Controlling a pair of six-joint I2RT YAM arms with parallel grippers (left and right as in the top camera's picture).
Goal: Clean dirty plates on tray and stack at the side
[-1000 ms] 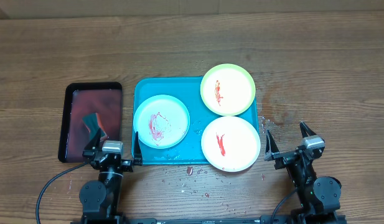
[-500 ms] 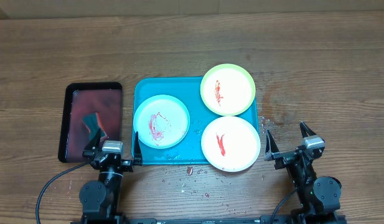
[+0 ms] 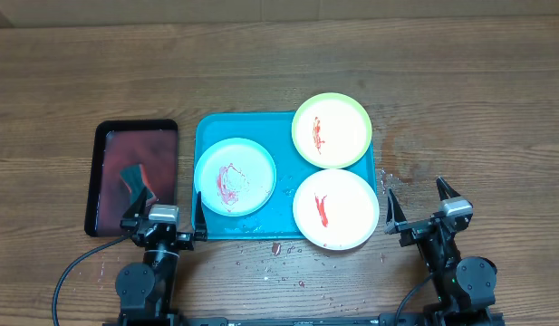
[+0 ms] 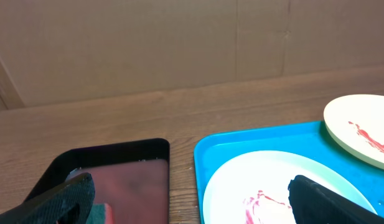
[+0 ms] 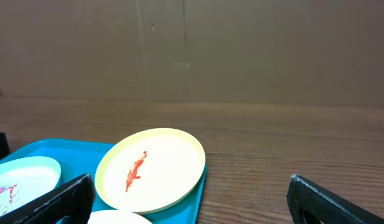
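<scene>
The turquoise tray [image 3: 216, 131] lies mid-table and holds three plates with red sauce smears. The light-blue-rimmed plate [image 3: 235, 177] is at its left, the yellow-green plate [image 3: 332, 129] at its back right, the white plate [image 3: 336, 208] at its front right. My left gripper [image 3: 163, 220] is open and empty at the table's front edge, between the black tray and the turquoise tray. My right gripper [image 3: 422, 210] is open and empty, just right of the white plate. The left wrist view shows the light-blue-rimmed plate [image 4: 266, 186]; the right wrist view shows the yellow-green plate [image 5: 151, 168].
A black tray with a reddish inside [image 3: 134, 172] lies left of the turquoise tray and holds a small green and red sponge [image 3: 137, 179]. Red sauce specks [image 3: 277, 249] dot the wood in front of the turquoise tray. A cardboard wall stands behind the table.
</scene>
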